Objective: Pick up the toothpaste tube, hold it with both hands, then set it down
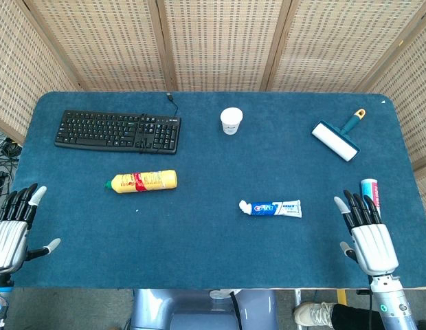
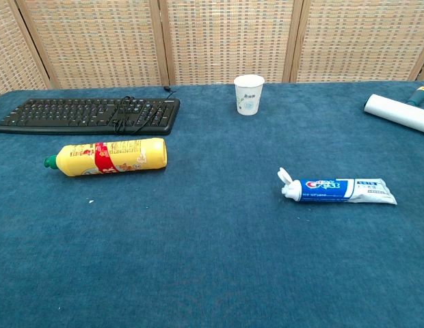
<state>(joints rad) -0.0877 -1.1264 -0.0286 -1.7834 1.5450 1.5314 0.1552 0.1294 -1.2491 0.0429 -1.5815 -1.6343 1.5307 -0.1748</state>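
The toothpaste tube (image 1: 271, 207) (image 2: 338, 190) lies flat on the blue table, right of centre, white cap pointing left with its flip lid up. My right hand (image 1: 367, 232) hovers at the table's near right edge, fingers straight and apart, holding nothing, well to the right of the tube. My left hand (image 1: 12, 227) sits at the near left edge, fingers spread and empty, far from the tube. Neither hand shows in the chest view.
A yellow bottle (image 1: 142, 181) (image 2: 107, 157) lies on its side left of centre. A black keyboard (image 1: 118, 130) (image 2: 89, 115) is at the back left, a white paper cup (image 1: 231, 120) (image 2: 249, 94) at back centre, a lint roller (image 1: 337, 136) (image 2: 400, 113) back right. A small red-and-white tube (image 1: 370, 192) lies by my right hand.
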